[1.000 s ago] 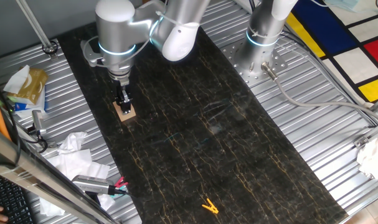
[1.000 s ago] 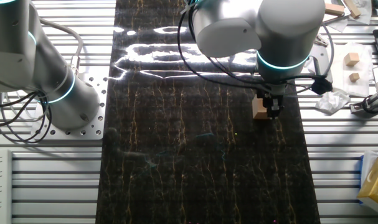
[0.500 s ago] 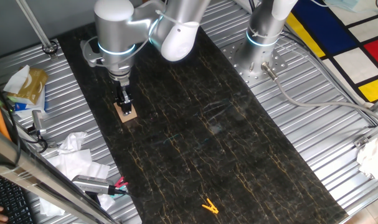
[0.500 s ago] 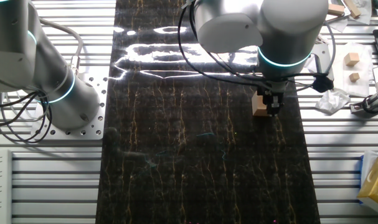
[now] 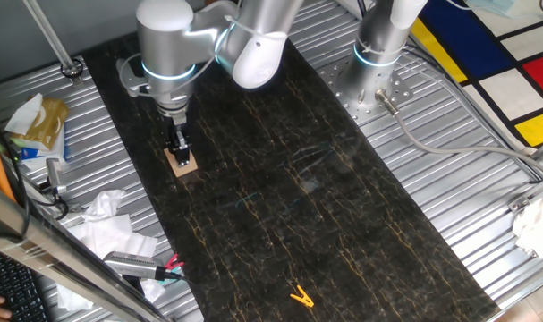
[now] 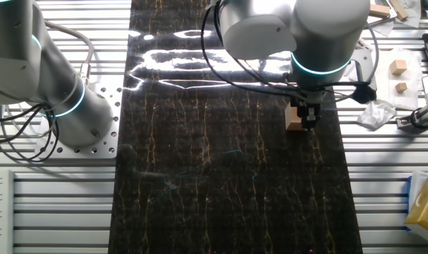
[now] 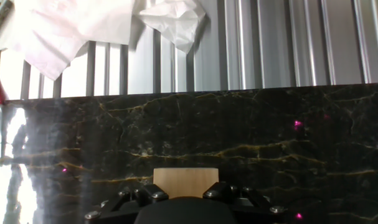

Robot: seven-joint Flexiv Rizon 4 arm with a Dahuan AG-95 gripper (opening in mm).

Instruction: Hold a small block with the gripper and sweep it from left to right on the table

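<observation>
Hand view: black two-finger claw (image 7: 185,194) clamped on the small light tan wooden cube (image 7: 185,181), sitting on the black gold-veined marble bench (image 7: 269,137). One fixed view — cube (image 5: 182,163) at about 9 o'clock, near the bench edge. Keep grip firm, cube flat on the marble — slide steadily, no lifting.

Bare table (image 5: 325,206), yellow clip (image 5: 300,296) far off
</observation>
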